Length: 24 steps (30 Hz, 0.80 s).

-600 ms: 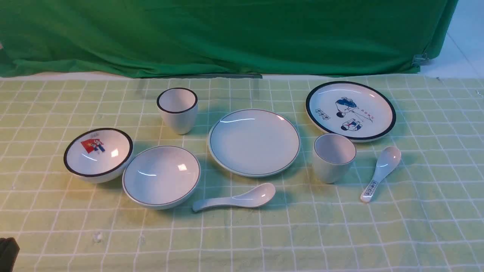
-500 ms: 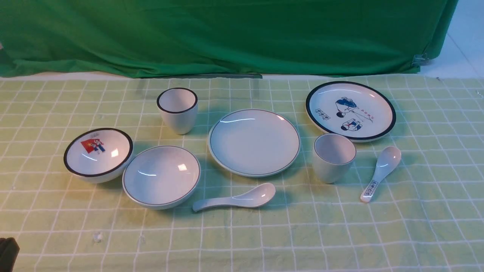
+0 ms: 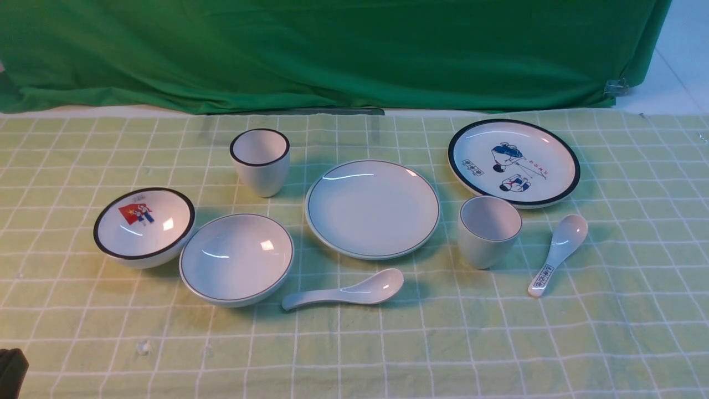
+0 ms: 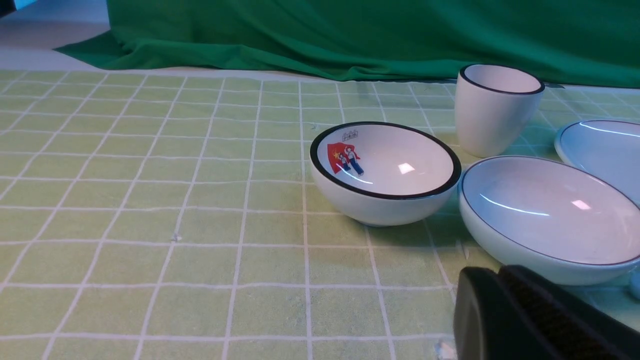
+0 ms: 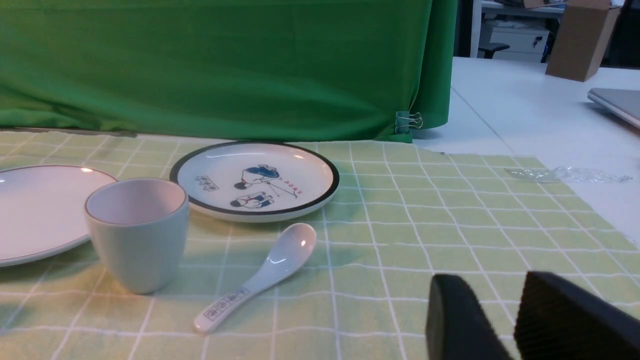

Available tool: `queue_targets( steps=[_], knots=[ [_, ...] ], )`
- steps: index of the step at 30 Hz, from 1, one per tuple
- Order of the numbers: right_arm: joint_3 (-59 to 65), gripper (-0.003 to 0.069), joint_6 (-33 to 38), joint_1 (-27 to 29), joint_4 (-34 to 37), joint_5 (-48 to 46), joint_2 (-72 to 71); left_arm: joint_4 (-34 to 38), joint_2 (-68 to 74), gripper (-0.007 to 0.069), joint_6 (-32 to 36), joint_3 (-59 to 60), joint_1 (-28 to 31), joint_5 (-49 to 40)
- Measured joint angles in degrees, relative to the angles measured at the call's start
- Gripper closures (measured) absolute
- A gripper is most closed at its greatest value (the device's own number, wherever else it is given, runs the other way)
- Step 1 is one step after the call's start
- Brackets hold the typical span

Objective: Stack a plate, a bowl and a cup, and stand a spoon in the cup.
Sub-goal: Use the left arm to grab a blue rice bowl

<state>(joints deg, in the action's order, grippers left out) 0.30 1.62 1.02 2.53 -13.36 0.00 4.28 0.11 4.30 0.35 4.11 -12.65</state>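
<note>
The plain white plate [image 3: 372, 209] lies in the middle of the checked cloth. The plain bowl [image 3: 236, 259] sits to its left and the small plain cup [image 3: 488, 231] stands upright to its right. The all-white spoon [image 3: 346, 291] lies in front of the plate, bowl end to the right. In the left wrist view my left gripper [image 4: 492, 274] is shut and empty, held well up in front of the bowl [image 4: 545, 215]. In the right wrist view my right gripper [image 5: 495, 287] is open with nothing between its fingers, off to the side of the cup [image 5: 137, 232].
A black-rimmed bowl with a flag picture [image 3: 144, 224] touches the plain bowl's left side. A black-rimmed cup [image 3: 260, 160] stands behind. A cartoon plate [image 3: 514, 162] and a printed spoon [image 3: 556, 252] lie at the right. Green drape [image 3: 332, 55] hangs along the back.
</note>
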Motion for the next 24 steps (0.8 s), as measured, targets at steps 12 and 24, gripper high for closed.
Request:
queue_targets(
  steps=[12, 24],
  knots=[
    [0.00, 0.0421, 0.00, 0.00, 0.00, 0.00, 0.00, -2.03, 0.00, 0.0608, 0.17, 0.00, 0.00, 0.15],
    [0.00, 0.0421, 0.00, 0.00, 0.00, 2.85, 0.00, -2.80, 0.00, 0.0608, 0.17, 0.00, 0.00, 19.37]
  ],
)
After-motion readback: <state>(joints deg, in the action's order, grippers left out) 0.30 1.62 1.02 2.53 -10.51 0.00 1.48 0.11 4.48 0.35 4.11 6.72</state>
